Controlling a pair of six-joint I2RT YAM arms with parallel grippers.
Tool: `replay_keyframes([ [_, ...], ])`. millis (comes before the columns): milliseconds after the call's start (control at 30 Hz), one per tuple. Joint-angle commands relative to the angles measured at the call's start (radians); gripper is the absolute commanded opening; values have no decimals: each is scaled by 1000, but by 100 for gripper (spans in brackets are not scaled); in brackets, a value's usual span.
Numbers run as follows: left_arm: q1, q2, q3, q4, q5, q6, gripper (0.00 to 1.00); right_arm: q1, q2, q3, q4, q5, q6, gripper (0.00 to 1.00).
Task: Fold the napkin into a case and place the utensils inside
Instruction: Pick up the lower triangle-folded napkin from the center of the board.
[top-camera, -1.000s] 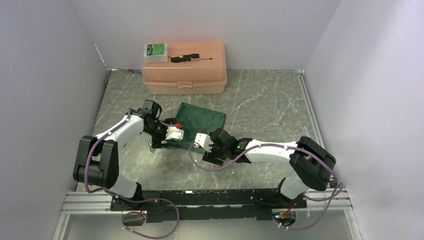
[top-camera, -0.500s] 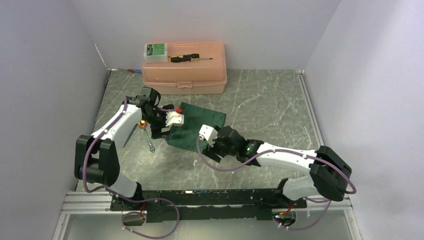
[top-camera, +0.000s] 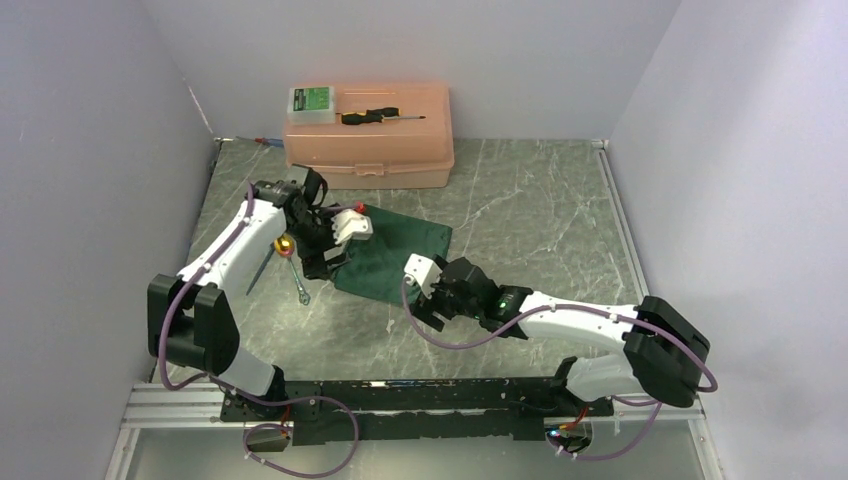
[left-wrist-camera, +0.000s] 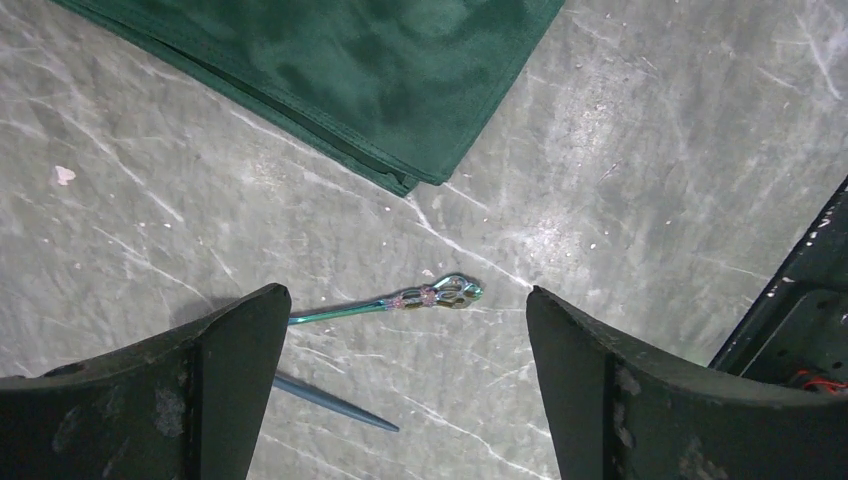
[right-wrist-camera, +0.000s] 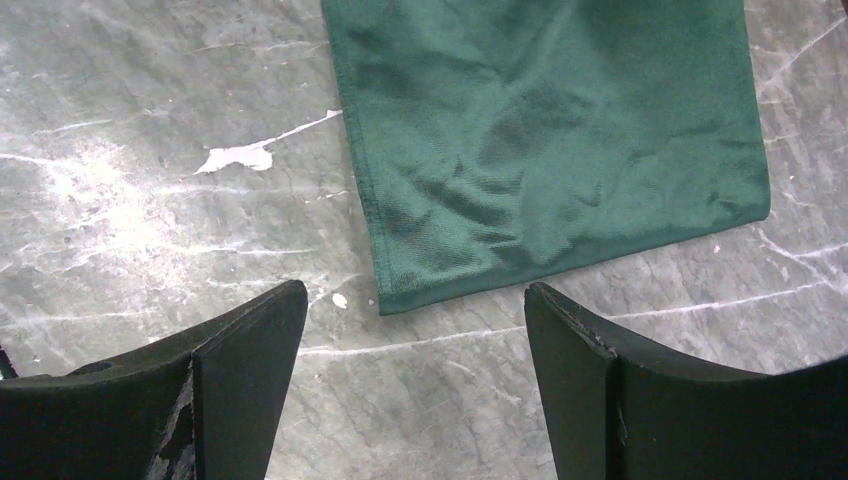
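The dark green napkin (top-camera: 400, 245) lies folded flat on the marble table; it also shows in the left wrist view (left-wrist-camera: 380, 80) and the right wrist view (right-wrist-camera: 540, 150). The utensils lie on the table left of it: one with a gold head (top-camera: 284, 245) and a thin silver one (top-camera: 299, 283). In the left wrist view one slim utensil with an ornate, iridescent handle (left-wrist-camera: 400, 298) and a thin pointed one (left-wrist-camera: 330, 398) lie below the napkin's corner. My left gripper (top-camera: 318, 266) (left-wrist-camera: 408, 295) is open and empty above them. My right gripper (top-camera: 418, 312) (right-wrist-camera: 412, 290) is open and empty just short of the napkin's near corner.
A peach toolbox (top-camera: 368, 140) stands at the back, with a black-handled screwdriver (top-camera: 375, 116) and a green-and-white box (top-camera: 312, 100) on its lid. Grey walls close in the left, back and right sides. A white chip mark (right-wrist-camera: 235, 157) is on the table.
My left arm has lifted its gripper higher above the utensils. My right arm has lifted its gripper higher near the napkin's near corner.
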Motion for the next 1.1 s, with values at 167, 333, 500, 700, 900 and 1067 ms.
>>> replay_keyframes([
  [167,7,7,-148,99,74,97,91,2,75,19,69,-11,18,82],
  [333,9,107,-161,141,87,103,84,6,150,54,94,-4,74,80],
  [500,12,119,-204,204,106,145,77,6,192,56,113,13,69,76],
  [700,15,106,-242,253,107,180,65,5,188,66,125,52,50,69],
  [900,16,118,-244,281,132,195,61,7,181,89,118,33,7,68],
  [1067,16,151,-237,295,120,198,55,4,244,124,91,4,-8,68],
])
